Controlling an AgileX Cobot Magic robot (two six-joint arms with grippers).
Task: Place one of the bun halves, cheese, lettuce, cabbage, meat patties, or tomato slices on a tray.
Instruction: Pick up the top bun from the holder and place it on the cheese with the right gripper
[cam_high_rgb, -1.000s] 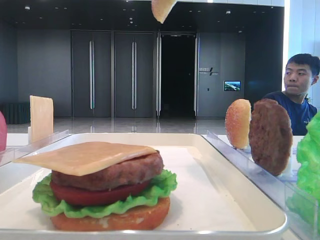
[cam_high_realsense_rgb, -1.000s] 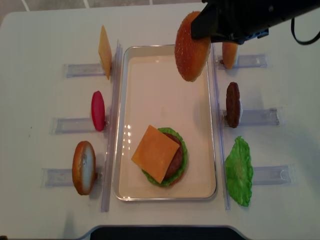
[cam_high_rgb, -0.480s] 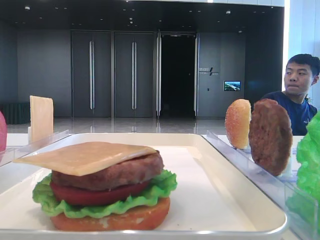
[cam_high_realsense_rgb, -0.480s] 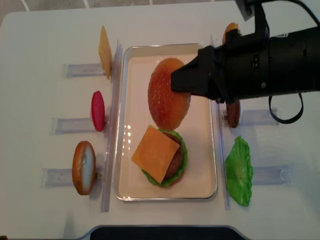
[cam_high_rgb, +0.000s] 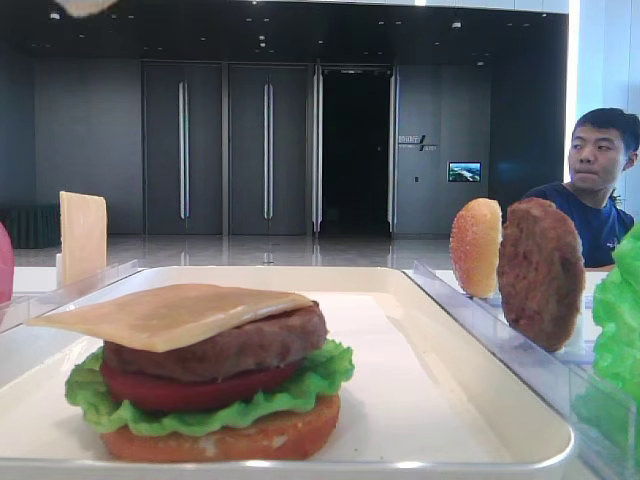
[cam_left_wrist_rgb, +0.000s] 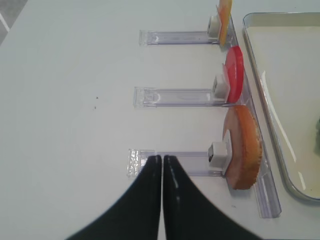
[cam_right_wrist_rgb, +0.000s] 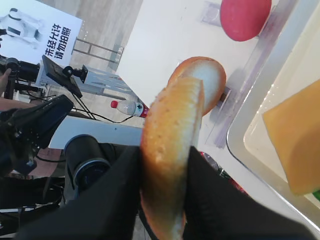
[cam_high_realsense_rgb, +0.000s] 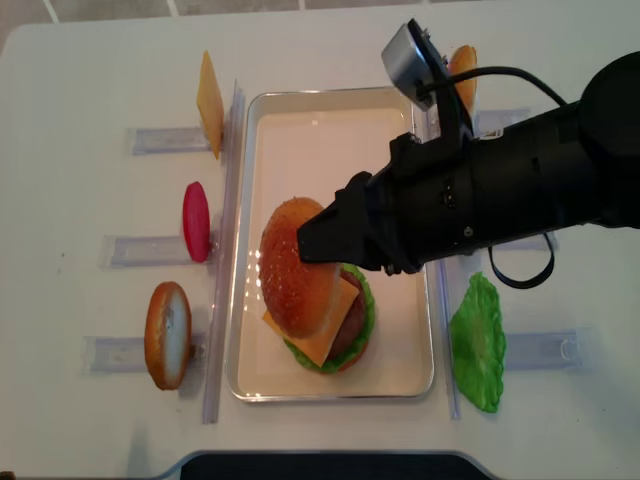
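My right gripper (cam_high_realsense_rgb: 325, 240) is shut on a domed golden-brown bun half (cam_high_realsense_rgb: 298, 268), its black fingers (cam_right_wrist_rgb: 125, 200) pressing both sides of the bun (cam_right_wrist_rgb: 172, 150). The bun hangs high above the cream-white tray (cam_high_realsense_rgb: 330, 140), over the left part of a stacked burger. Only the bun's pale edge (cam_high_rgb: 85, 5) shows in the high exterior view. The stack has cheese (cam_high_rgb: 170, 312) on a meat patty (cam_high_rgb: 230, 345), tomato (cam_high_rgb: 190, 390), lettuce (cam_high_rgb: 310, 390) and a bottom bun (cam_high_rgb: 230, 435). My left gripper (cam_left_wrist_rgb: 162, 159) is shut and empty, left of the tray.
Clear racks flank the tray. On the left stand a cheese slice (cam_high_realsense_rgb: 209, 103), a tomato slice (cam_high_realsense_rgb: 196, 221) and a bun (cam_high_realsense_rgb: 167, 334). On the right are a bun (cam_high_realsense_rgb: 462, 65), a patty (cam_high_rgb: 540, 270) and a lettuce leaf (cam_high_realsense_rgb: 477, 342). A person (cam_high_rgb: 600, 170) sits behind.
My right gripper carried the bun from above the tray's far right corner toward the near left, and it now hangs over the stacked burger. The left gripper stayed still.
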